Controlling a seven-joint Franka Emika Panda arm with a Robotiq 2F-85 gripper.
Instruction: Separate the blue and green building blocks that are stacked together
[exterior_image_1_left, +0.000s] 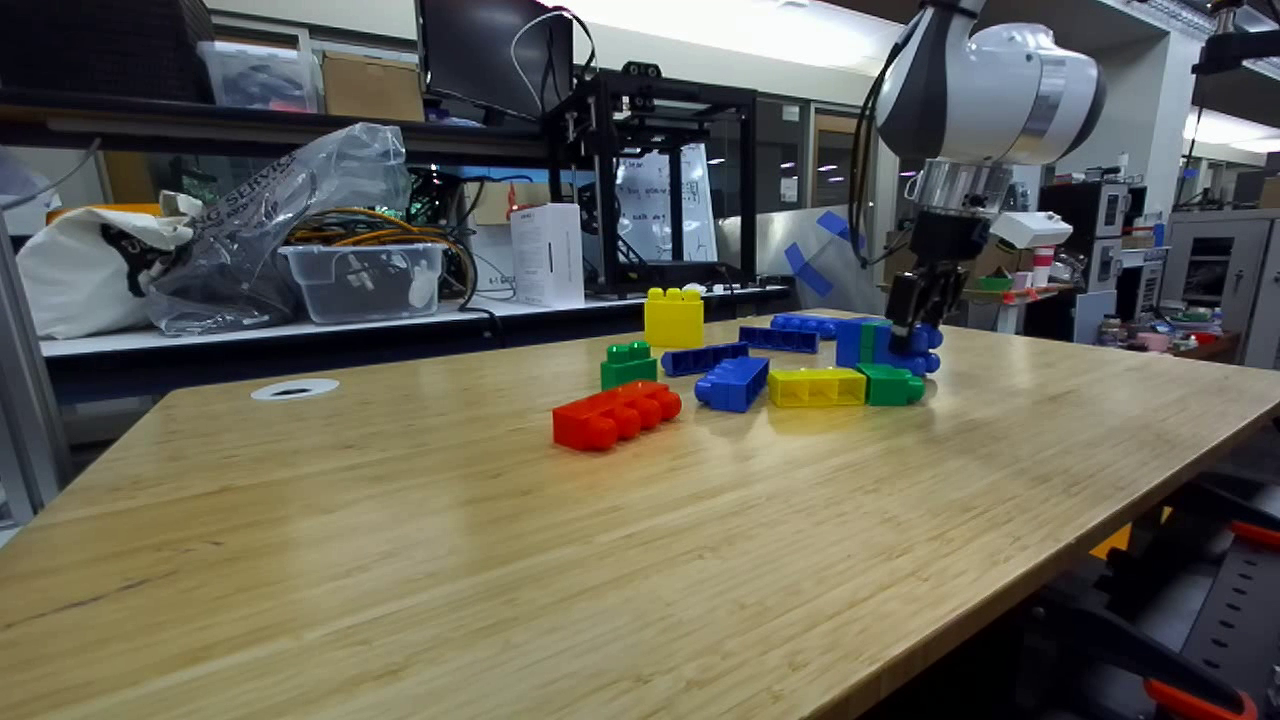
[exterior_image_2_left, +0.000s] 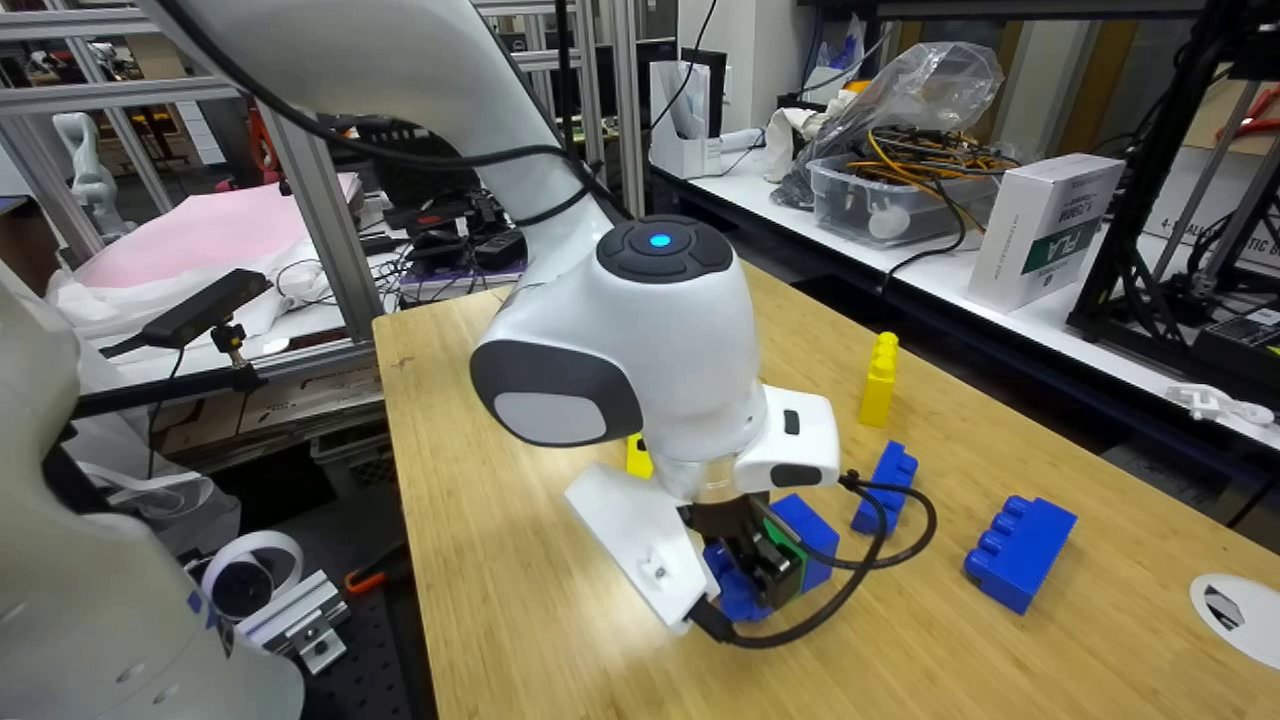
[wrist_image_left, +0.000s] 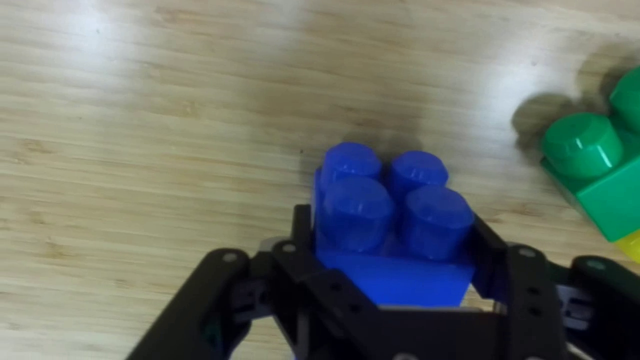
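blue brick (wrist_image_left: 395, 282), against green brick (exterior_image_1_left: 872, 342), pinched by claw (wrist_image_left: 392, 234); clear bin (exterior_image_1_left: 322, 292) holds cables (exterior_image_1_left: 365, 226).

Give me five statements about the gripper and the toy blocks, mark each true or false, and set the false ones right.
1. The gripper is closed on a studded blue block. True.
2. The stacked blue and green blocks lie apart. False: the green block sits joined, with blue on both sides of it.
3. The tall yellow block stands with its studs up. True.
4. The red block rests on top of another block. False: the red block lies on the table.
5. The lying yellow block has a red block at its end. False: a second green block meets the lying yellow block there.
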